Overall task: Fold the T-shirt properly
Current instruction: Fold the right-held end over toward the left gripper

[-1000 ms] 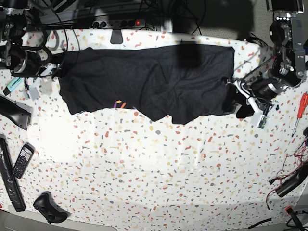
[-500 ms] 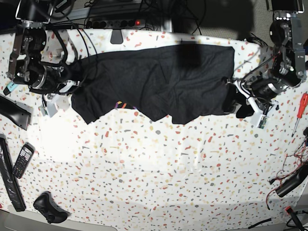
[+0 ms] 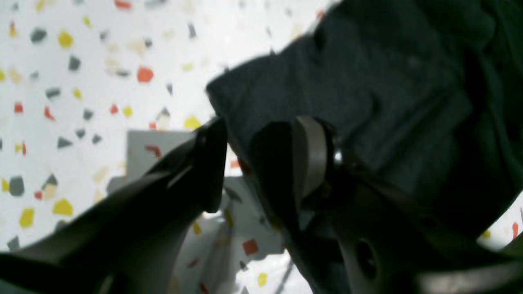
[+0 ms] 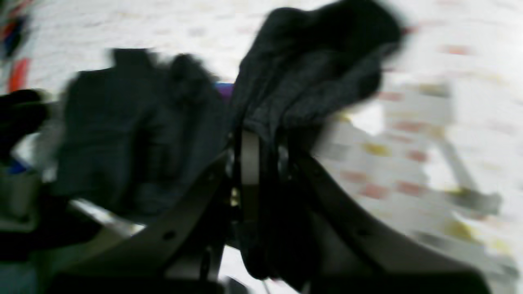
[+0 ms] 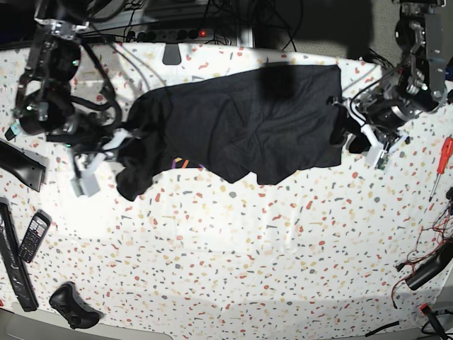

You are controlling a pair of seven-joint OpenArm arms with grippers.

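The black T-shirt (image 5: 241,120) lies spread across the far part of the speckled table, a small rainbow print (image 5: 180,163) at its near edge. My right gripper (image 5: 127,138) is at the shirt's left end. In the right wrist view the gripper (image 4: 261,151) is shut on a bunch of the T-shirt (image 4: 318,61), which hangs lifted and crumpled. My left gripper (image 5: 345,131) is at the shirt's right end. In the left wrist view this gripper (image 3: 261,134) is open, with the edge of the T-shirt (image 3: 367,81) running down between its fingers.
A phone (image 5: 33,236), a long black bar (image 5: 14,262) and a black controller (image 5: 71,304) lie at the near left. A red screwdriver (image 5: 444,159) and loose cables (image 5: 425,269) are at the right edge. A power strip (image 5: 173,34) runs along the back.
My right gripper has shut on the shirt's left end and pulled it rightward and nearer, bunching that end. The left arm has shifted slightly toward the back, its jaws still apart.
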